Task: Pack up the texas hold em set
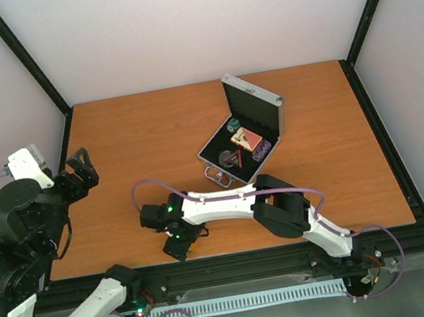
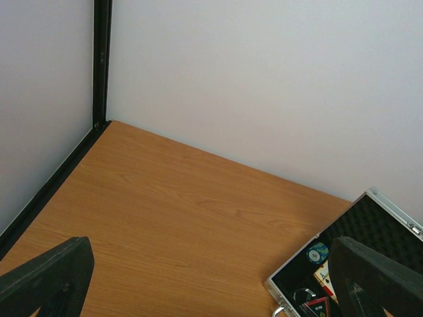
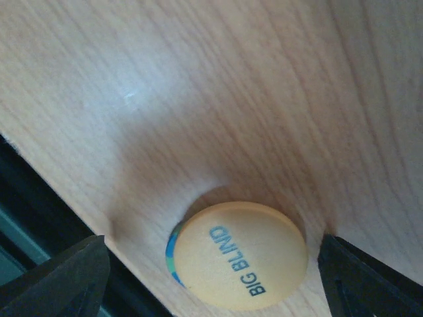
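Overhead, an orange-brown table (image 1: pixel 111 143) carries an open silver case (image 1: pixel 211 146) right of centre, well apart from the left arm. Its black-lined lid (image 1: pixel 256 105) stands upright on the far right side, and its metal handle (image 1: pixel 219 178) points toward the near left. Inside the tray lie a blue-green chip (image 1: pixel 234 124), a pink-white card pack (image 1: pixel 245 138), a black-red triangle (image 1: pixel 230 158) and a row of small chips (image 1: pixel 262 149).

The right arm reaches leftward across the near part of the table, and the right gripper (image 1: pixel 174 229) is low over the surface left of centre, close to the near edge. From the right wrist, the right gripper (image 3: pixel 213 251) straddles an orange disc (image 3: pixel 241 254) printed "BIG BLIND". The disc lies flat on the wood just beside the table's near edge, outside the case. A blue-green rim shows under the disc's left side. The jaws are spread, one finger (image 3: pixel 59 277) clear of the disc with bare wood between. The other finger (image 3: pixel 370 277) is just beside the disc's rim, and contact there cannot be told. The disc is not clamped. It is hidden beneath the gripper in the overhead view.

The left gripper (image 1: pixel 81 172) is raised at the table's left edge. From the left wrist, the left gripper (image 2: pixel 211 277) has its fingers (image 2: pixel 46 277) fully released with nothing between them. That view faces the far left corner, with the case (image 2: pixel 344 264) at lower right.
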Available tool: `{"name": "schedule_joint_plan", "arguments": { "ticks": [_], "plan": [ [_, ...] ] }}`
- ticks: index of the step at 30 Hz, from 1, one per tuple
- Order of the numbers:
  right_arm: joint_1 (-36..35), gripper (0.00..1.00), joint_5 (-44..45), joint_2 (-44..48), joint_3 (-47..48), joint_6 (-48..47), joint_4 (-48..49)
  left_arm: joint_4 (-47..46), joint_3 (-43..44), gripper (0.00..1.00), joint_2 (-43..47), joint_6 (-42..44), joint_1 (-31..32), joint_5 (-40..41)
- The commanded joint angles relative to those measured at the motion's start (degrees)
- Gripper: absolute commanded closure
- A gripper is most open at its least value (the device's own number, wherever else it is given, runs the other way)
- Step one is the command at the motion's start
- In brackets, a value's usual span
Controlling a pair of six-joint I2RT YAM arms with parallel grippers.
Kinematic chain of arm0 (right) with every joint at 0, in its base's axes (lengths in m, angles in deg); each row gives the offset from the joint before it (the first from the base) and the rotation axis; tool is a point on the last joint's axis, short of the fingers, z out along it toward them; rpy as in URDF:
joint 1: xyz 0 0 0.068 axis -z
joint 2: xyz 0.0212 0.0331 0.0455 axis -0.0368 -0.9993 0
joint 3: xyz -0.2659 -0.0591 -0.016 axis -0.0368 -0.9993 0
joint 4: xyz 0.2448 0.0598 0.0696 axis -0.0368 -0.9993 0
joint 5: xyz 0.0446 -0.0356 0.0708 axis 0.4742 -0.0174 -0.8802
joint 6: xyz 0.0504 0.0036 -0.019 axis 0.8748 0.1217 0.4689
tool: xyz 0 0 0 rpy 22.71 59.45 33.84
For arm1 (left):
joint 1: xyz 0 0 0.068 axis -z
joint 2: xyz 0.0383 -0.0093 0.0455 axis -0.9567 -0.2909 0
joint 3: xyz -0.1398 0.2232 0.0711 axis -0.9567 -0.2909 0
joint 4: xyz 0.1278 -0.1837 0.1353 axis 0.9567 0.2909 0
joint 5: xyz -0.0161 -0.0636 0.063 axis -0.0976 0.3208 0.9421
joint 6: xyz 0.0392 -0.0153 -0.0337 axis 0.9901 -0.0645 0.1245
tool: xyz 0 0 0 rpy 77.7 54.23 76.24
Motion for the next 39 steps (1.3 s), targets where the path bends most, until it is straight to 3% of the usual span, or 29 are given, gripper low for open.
{"name": "schedule_joint_plan", "arguments": {
  "ticks": [1, 6, 12, 22, 39],
  "plan": [
    [0.4, 0.13, 2.0, -1.9, 1.8, -0.1, -1.4, 0.1, 0.8, 0.0, -0.3, 0.5, -0.2, -0.6],
    [0.4, 0.16, 2.1, -0.7, 0.1, -0.1, -1.7, -0.1, -0.6, 0.0, -0.1, 0.4, -0.2, -0.7],
    [0.5, 0.34, 3.8, 0.2, -1.4, -0.2, -2.2, -0.5, -2.0, 0.0, 0.3, -0.3, -0.2, -0.7],
    [1.1, 0.51, 5.2, 1.1, -1.6, -0.6, -2.4, 0.0, -2.0, 0.0, 0.1, -0.5, -0.2, -0.4],
    [10.5, 0.53, 11.1, 6.0, 4.5, -3.3, -8.0, 0.3, -2.1, 0.0, 0.9, -0.8, -0.2, 0.0]
  ]
}}
